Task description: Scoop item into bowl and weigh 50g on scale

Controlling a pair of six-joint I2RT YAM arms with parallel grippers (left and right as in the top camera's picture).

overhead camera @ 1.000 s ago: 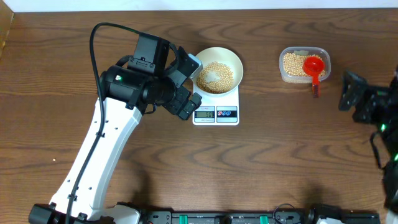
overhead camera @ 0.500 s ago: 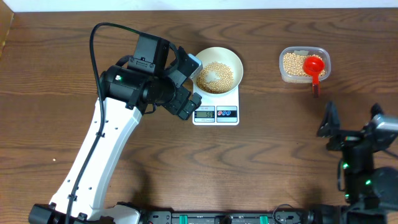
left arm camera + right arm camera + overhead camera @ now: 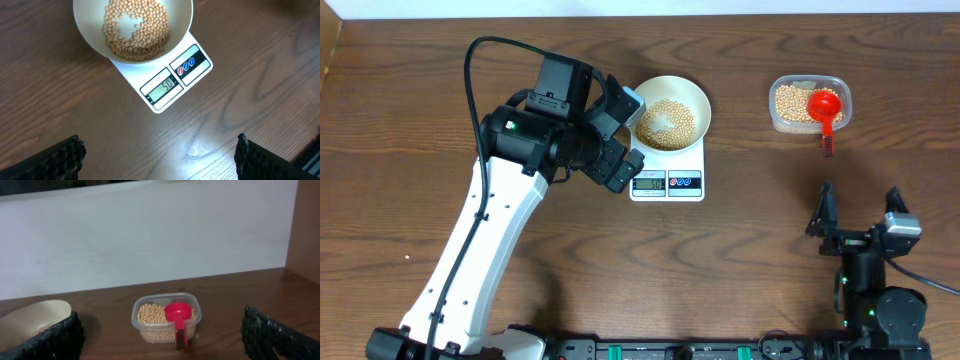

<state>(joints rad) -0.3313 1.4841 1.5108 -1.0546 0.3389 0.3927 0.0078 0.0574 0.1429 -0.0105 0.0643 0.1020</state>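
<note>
At the far left a black cable (image 3: 470, 75) makes a loop above my left arm. My left fingers (image 3: 55, 160) stay wide apart and hold nothing; they hang over the brown wooden desk (image 3: 770, 230), just beside the left side of the scale (image 3: 667, 183).

The scale is flat, white and rectangular. On its front edge the grey display (image 3: 162, 89) reads 50, and beside it a small black panel carries the coloured buttons (image 3: 189, 64), one red and the others blue; I cannot read the small print there.

The bowl (image 3: 698, 100) sits on the scale and covers most of its plate. It is round, plain and white. The beans (image 3: 135, 30) lie inside it in a thin layer, small, round and tan-yellow, with a bare white spot in the middle.

Further right, well apart, stands a clear tub (image 3: 780, 120) with more of the same beans. A red scoop (image 3: 825, 105) rests in it, its handle over the near rim.

My right fingers (image 3: 823, 212) are over the right side of the desk, also spread and empty, and they face the tub. Nothing stands between them.
</note>
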